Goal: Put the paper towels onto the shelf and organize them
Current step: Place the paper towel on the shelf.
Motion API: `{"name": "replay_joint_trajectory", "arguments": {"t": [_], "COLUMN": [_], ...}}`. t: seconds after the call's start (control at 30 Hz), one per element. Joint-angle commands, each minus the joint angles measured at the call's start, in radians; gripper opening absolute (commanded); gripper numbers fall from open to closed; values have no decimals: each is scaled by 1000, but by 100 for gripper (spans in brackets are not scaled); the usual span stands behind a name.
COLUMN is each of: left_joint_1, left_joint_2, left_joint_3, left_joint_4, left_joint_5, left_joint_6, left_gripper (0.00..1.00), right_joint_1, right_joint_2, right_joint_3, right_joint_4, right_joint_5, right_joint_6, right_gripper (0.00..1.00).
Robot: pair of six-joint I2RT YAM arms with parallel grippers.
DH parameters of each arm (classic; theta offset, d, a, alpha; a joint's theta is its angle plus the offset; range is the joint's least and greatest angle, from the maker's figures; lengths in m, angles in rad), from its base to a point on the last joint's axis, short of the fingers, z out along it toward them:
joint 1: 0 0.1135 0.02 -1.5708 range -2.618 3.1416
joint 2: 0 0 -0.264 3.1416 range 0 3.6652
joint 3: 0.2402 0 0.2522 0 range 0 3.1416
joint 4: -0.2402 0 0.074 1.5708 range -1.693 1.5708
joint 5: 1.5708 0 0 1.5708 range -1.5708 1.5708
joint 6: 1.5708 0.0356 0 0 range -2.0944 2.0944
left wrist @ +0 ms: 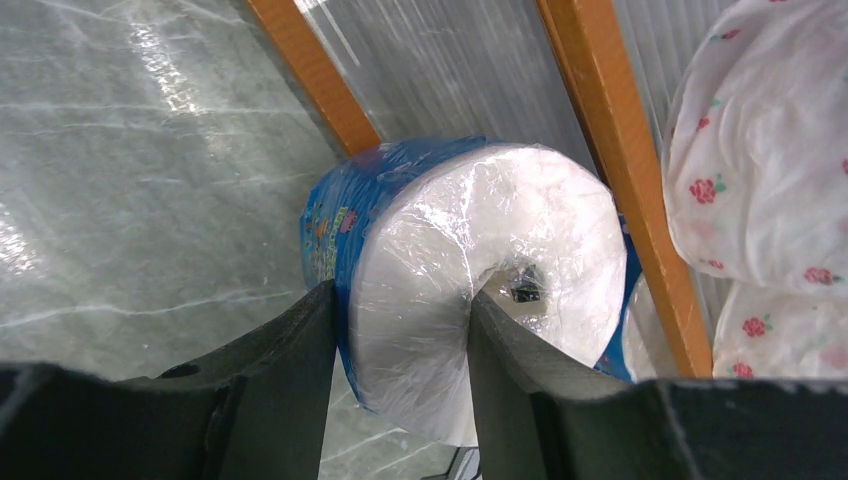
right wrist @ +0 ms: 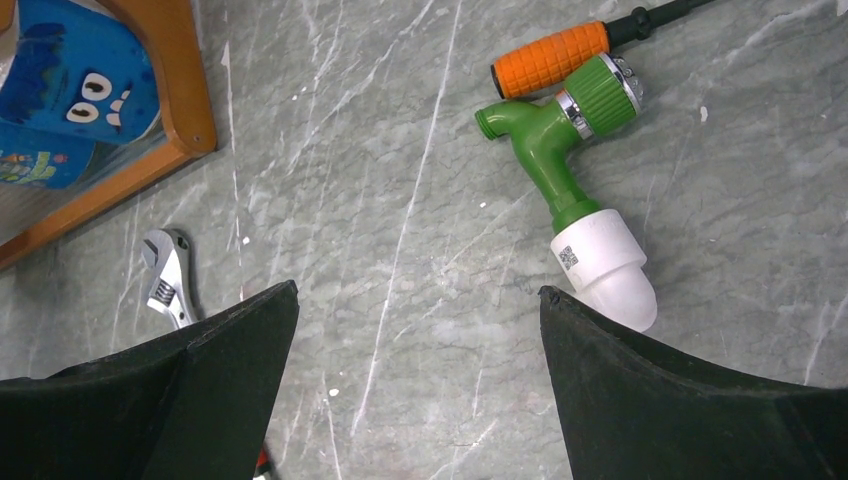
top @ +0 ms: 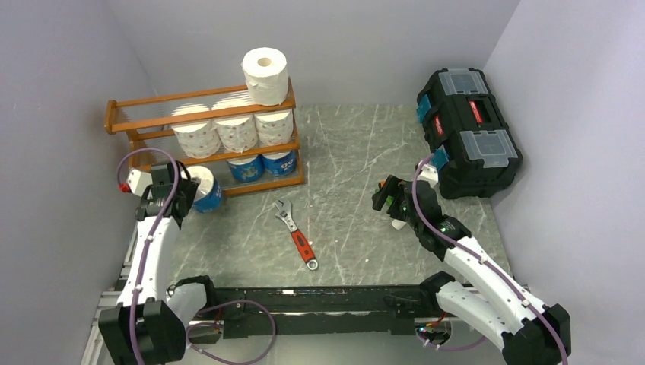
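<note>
Clamped in the left gripper [left wrist: 400, 312], jaws drawn narrow: a blue-wrapped roll [left wrist: 470, 280], with one finger [left wrist: 290, 350] against the outside of the wrap and the other pushed into the hollow core. Upright, tilted a little, just in front of the shelf [top: 144, 122], by the left end of the lowest tier, not yet inside. Cannot tell whether resting on the table [top: 357, 152] or lifted off it.

On the shelf's bottom tier, toward the right: two more blue-wrapped rolls [top: 246, 169], side by side. On the middle tier: three white rolls [top: 236, 131] with small red print, upright in a row. On the top tier's right end: a plain white roll [top: 265, 74], upright, core upward.

Well apart from the shelf, over the table: the right gripper [right wrist: 415, 290], spread wide. Beneath it, a green tap [right wrist: 565, 170] with a white end, just beside an orange grip [right wrist: 550, 58]. Between shelf and arm bases, flat on the table: a red-handled wrench [top: 294, 230]. At the far right: a black toolbox [top: 468, 129], lid shut, contents hidden.
</note>
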Motion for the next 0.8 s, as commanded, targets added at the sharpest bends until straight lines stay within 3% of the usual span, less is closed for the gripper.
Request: {"name": "replay_joint_trajectory", "arguments": {"t": [0.0,0.2,0.77], "left_joint_1": [20,26,25], "left_joint_2": [44,90,217], "left_joint_3": [-2,-23,42], "left_joint_4": [166,263,318], "left_joint_5": [52,63,108], "left_joint_6": [-27,-40,-68], "left_gripper": [2,2,3], "right_joint_1": [-2,-4,-6], "right_joint_2": [-14,-9,29], "right_joint_3": [-7,-3,7], "right_joint_4": [41,39,40], "right_joint_5": [0,16,32], "right_joint_6": [0,-1,-3], "right_gripper": [92,92,92]}}
